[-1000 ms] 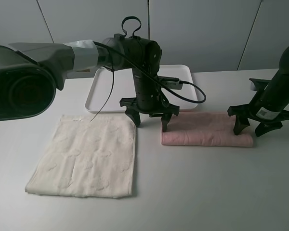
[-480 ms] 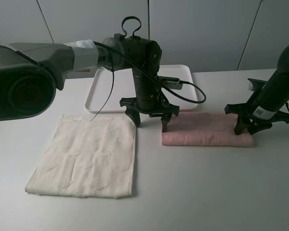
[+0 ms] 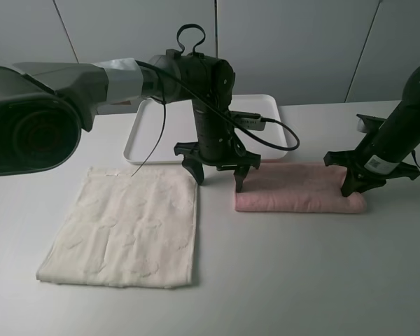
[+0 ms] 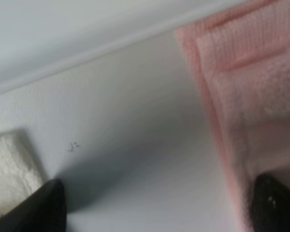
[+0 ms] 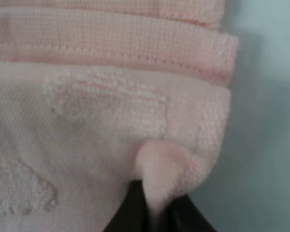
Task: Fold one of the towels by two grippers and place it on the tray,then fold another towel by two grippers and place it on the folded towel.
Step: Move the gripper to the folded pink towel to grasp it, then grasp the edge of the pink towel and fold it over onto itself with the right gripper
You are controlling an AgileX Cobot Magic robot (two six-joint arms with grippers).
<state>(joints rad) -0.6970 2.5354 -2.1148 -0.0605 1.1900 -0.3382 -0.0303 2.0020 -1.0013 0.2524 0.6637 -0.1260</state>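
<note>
Pink towel [image 3: 301, 187]: folded strip, table's [image 3: 301, 280] right half, toward far edge. Looks soft, light, limp; best taken by end corners. Right pincer [image 3: 357, 189] nips one end; left pincer [image 3: 219, 180] wide, empty, over the other.

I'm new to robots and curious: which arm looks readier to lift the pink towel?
Right. The right gripper pinches a fold at one end of the pink towel, seen in its wrist view. The left gripper is open at the other end, holding nothing.
</note>
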